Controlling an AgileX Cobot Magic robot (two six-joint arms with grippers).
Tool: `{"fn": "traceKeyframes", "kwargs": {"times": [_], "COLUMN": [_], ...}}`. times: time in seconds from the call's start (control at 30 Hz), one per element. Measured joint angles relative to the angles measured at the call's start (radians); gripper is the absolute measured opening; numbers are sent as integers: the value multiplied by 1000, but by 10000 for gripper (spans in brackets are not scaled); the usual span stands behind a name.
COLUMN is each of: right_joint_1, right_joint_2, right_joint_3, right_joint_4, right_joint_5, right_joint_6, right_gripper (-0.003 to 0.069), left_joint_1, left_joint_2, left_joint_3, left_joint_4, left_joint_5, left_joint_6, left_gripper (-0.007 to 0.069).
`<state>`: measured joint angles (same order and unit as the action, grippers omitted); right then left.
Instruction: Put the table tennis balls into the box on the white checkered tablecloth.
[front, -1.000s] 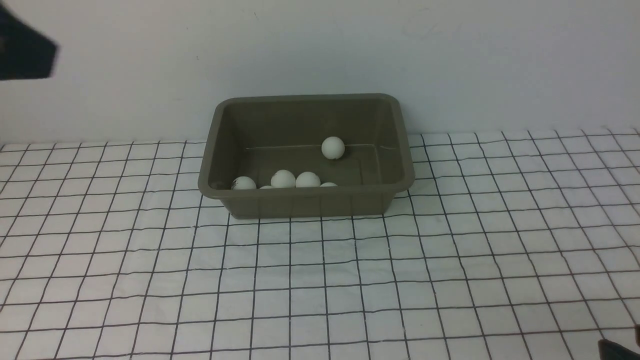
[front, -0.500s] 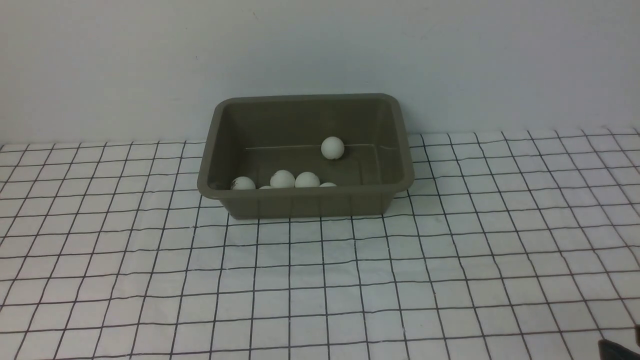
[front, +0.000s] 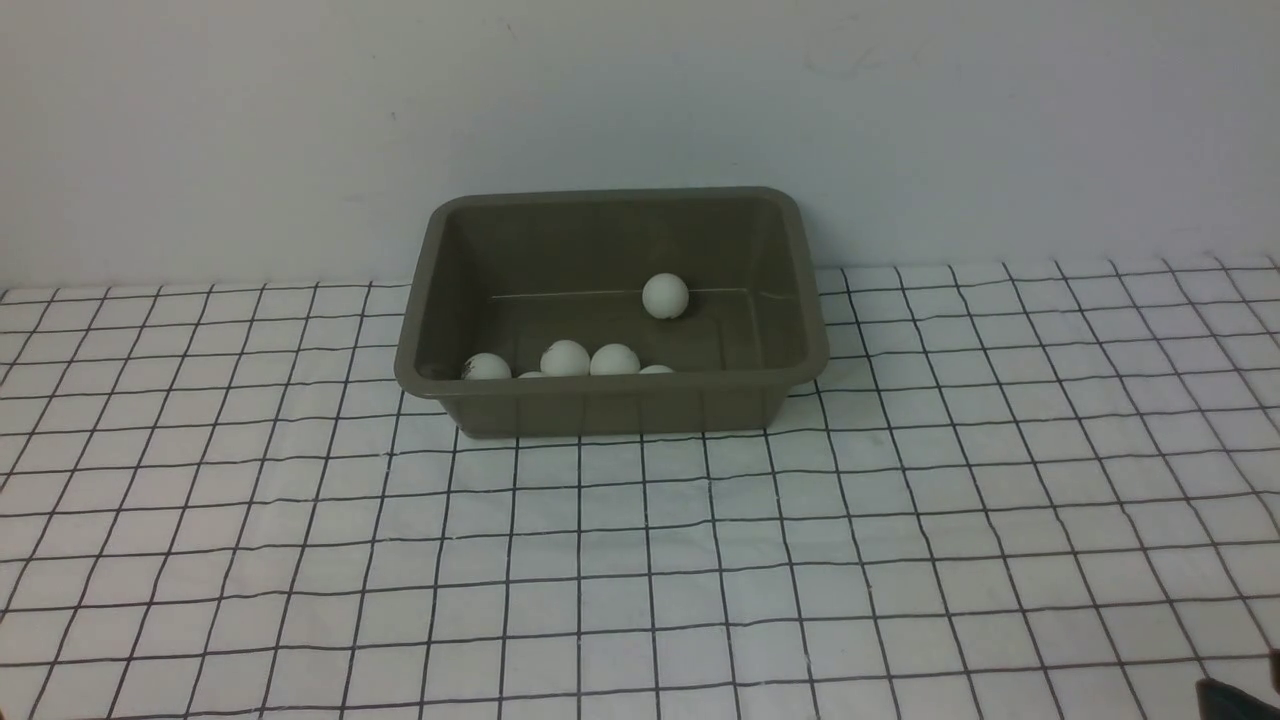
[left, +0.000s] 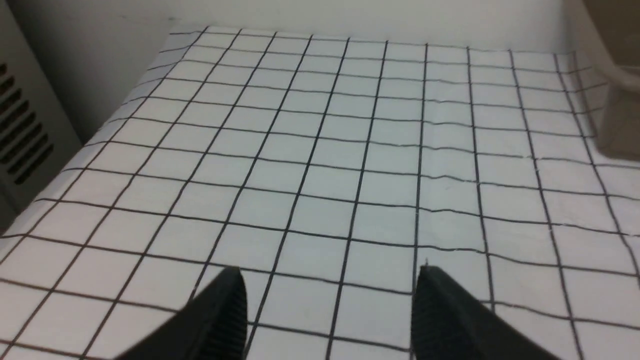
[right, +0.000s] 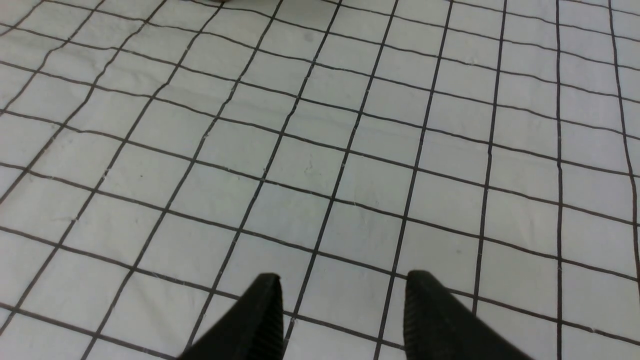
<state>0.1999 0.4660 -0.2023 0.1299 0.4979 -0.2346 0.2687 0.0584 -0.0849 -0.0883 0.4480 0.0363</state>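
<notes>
- Where the white checkered tablecloth (front: 640, 560) met the pale wall, the box (front: 610, 405) was seen standing upright.
- Six table tennis balls (front: 589, 360) were counted inside it with certainty: five along the near wall, one alone (front: 665, 296) at the far wall.
- No balls were seen on the cloth.
- The left gripper (left: 330, 295) was shown with its jaws parted and nothing between them, above bare cloth, the box well apart at the picture's edge (left: 617, 75).
- The right gripper (right: 342, 295) was shown over bare cloth, empty, fingers (right: 260, 310) apart in its wrist view, though drawn in partway.
</notes>
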Motion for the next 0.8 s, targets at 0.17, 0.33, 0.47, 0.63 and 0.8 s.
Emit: {"fn": "traceKeyframes", "kwargs": {"times": [0.17,0.33,0.47,0.63,0.8], "right_joint_1": [0,0,0,0,0], "right_joint_2": [0,0,0,0,0], "right_joint_3": [0,0,0,0,0], "right_joint_4": [0,0,0,0,0], "right_joint_5": [0,1,1,1,1], "right_joint_6": [0,0,0,0,0], "right_gripper": [314,314,314,314,314], "left_joint_1": [19,19,19,19,19], "left_joint_2": [-67,-70,-70,-70,-70], "left_joint_3": [80,102,104,105,105], "left_joint_4": [9,11,13,13,13], "left_joint_5": [8,-18,-32,-36,-36], "left_joint_6": [34,41,41,41,41], "left_gripper": [405,405,405,405,405]}}
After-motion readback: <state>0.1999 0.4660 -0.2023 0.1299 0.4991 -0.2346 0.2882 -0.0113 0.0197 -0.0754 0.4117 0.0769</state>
